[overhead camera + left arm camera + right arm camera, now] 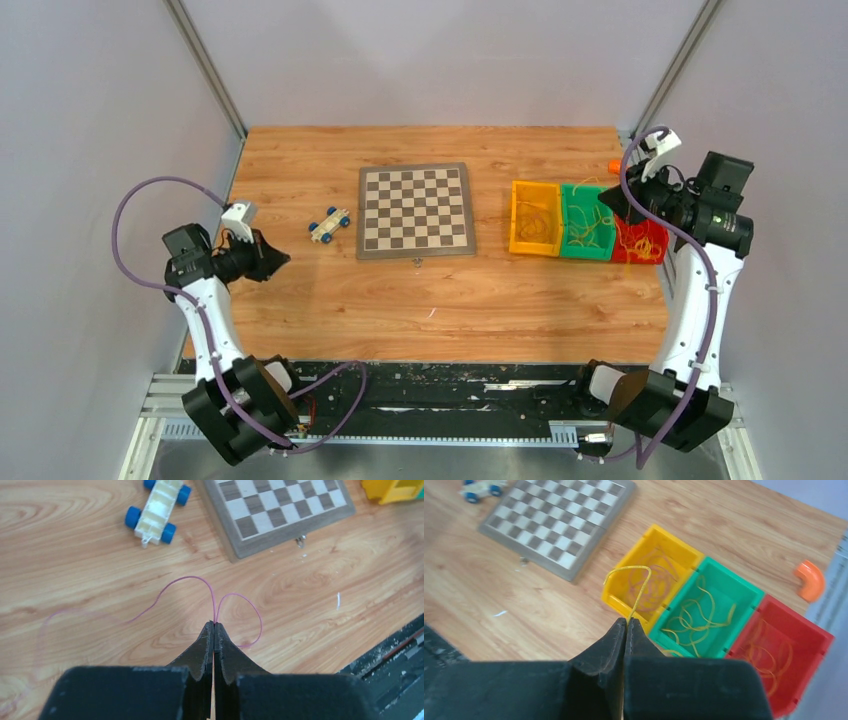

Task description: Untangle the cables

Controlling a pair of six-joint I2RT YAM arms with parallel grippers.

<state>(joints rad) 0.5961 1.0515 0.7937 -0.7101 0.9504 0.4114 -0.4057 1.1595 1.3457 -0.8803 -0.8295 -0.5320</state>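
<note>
The wooden surface [300, 300] carries a chessboard [415, 210] at its middle. To the right of the chessboard three open bins stand in a touching row: the yellow bin [515, 220] nearest it, then the green bin [585, 188], then the red bin [640, 255], which is partly under the right arm. Just left of the chessboard lies a small toy car [329, 225] with blue wheels. Beyond the red bin, far right of the chessboard, the right wrist view shows an orange pipe elbow [809, 580].

The left gripper [214, 625] hangs over the surface well left of and nearer than the chessboard. Its jaws are pressed together on a pink cable [190, 577], which rises from the tips, arches in two loops and trails off leftward across the wood. The right gripper [626, 622] sits above the green and red bins, its jaws closed on a yellow cable [640, 595] that stands up from the tips and hooks over.

Loose cables [696, 622] lie coiled in all three bins, clearest in the green one. Only the wrist views show the two held strands; from above they are too thin to make out, and the pink cable's far end looks blurred.
</note>
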